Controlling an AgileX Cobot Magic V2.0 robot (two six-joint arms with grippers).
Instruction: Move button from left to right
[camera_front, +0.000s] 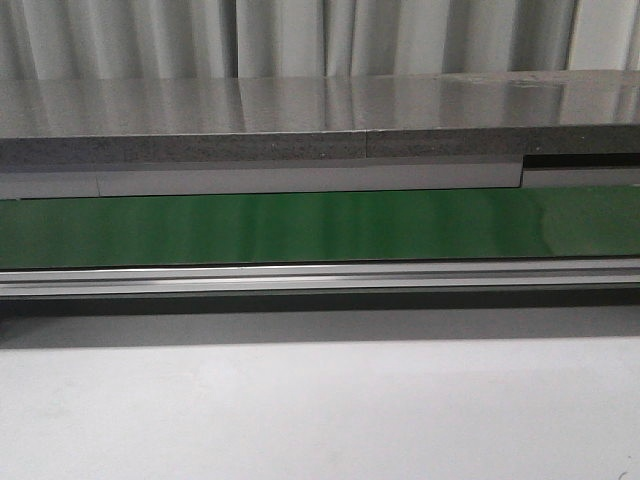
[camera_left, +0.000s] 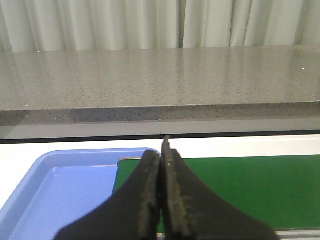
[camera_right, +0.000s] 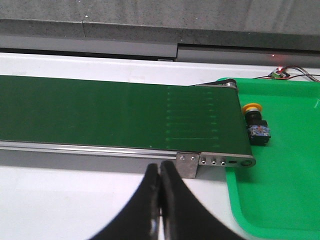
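white table top (camera_front: 320, 410) carries a conveyor: green belt (camera_front: 320, 227) running the full width of the front view, aluminium side rail (camera_front: 320, 278) along its near edge. grey speckled counter (camera_front: 300, 105) sits behind it. beyond the left claw (camera_left: 163, 165): blue tray (camera_left: 65, 185) on the table, butted against the belt end. beyond the right claw (camera_right: 160, 172): belt end bracket (camera_right: 215, 161), with a green tray (camera_right: 280, 190) beside it on the table. button (camera_right: 256, 122) lies on its side in the green tray, just off the belt end.
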